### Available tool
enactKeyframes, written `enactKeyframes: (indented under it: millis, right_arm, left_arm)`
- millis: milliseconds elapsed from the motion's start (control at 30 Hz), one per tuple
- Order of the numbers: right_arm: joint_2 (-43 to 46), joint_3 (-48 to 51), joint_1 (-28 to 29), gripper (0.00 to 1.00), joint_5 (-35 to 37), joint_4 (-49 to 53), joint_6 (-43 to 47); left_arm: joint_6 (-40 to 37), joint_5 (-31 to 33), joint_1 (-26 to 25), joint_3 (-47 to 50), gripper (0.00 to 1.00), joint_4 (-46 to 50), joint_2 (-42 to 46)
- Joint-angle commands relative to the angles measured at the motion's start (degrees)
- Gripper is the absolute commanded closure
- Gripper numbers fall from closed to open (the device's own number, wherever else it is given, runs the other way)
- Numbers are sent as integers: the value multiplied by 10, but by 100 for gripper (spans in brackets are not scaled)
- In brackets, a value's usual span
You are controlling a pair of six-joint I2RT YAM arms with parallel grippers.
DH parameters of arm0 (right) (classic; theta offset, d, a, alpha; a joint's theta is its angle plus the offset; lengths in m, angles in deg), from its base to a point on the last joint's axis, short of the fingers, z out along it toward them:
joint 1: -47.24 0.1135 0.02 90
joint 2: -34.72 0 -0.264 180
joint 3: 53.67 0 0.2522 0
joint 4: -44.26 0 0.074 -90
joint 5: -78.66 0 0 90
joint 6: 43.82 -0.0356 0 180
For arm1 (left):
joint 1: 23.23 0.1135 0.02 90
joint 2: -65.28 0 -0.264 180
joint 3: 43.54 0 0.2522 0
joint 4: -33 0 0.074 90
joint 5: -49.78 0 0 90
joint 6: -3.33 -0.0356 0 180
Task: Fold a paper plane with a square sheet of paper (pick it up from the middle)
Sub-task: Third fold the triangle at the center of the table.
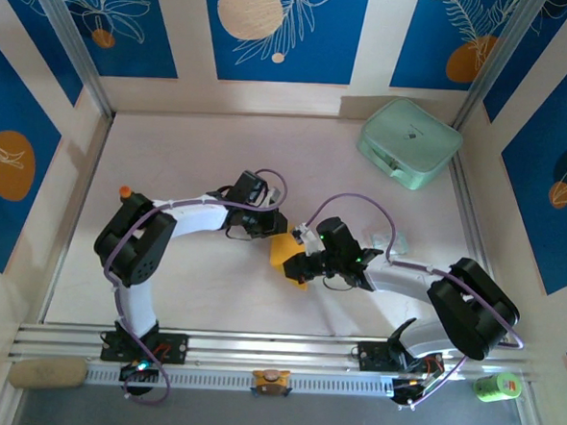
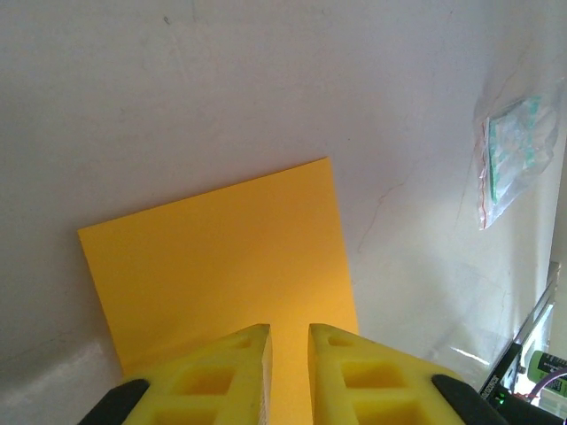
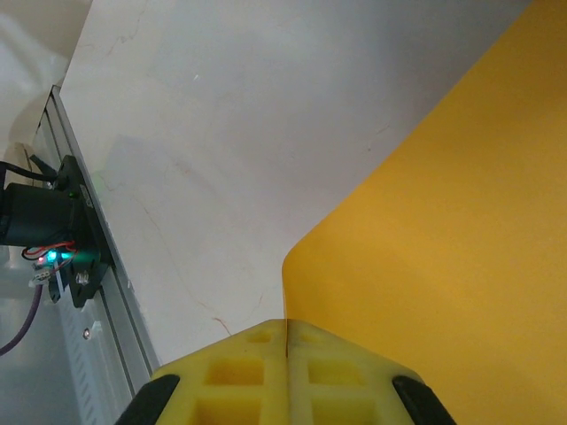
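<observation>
Right gripper (image 3: 285,328): pads pressed together, pinching edge of square sheet of paper (image 3: 443,248).
Left gripper (image 2: 290,332): jaws slim gap apart over sheet's edge, no grip evident.
Sheet location: mid-table (image 1: 211,295), between both grippers.
Step, judged: securing sheet for first fold.
Next move calls for: firm left pinch, edges aligned before creasing.

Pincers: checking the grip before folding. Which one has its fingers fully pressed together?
The right pincer: its yellow fingers meet without a gap, pinching the sheet of paper. The left pincer shows a narrow slit.
</observation>
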Motion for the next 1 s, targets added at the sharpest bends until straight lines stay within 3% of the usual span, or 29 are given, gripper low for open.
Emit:
enactKeyframes:
  millis: [0,967]
  right_arm:
    - [-3,-7,-5,100,-23,-3,-5]
    - [-41,-13,-35,100,-15,13,-23]
  left_arm:
    - [-11,-11,6,-21,82,-4,-14]
    - [-14,1,6,19,88,-3,-55]
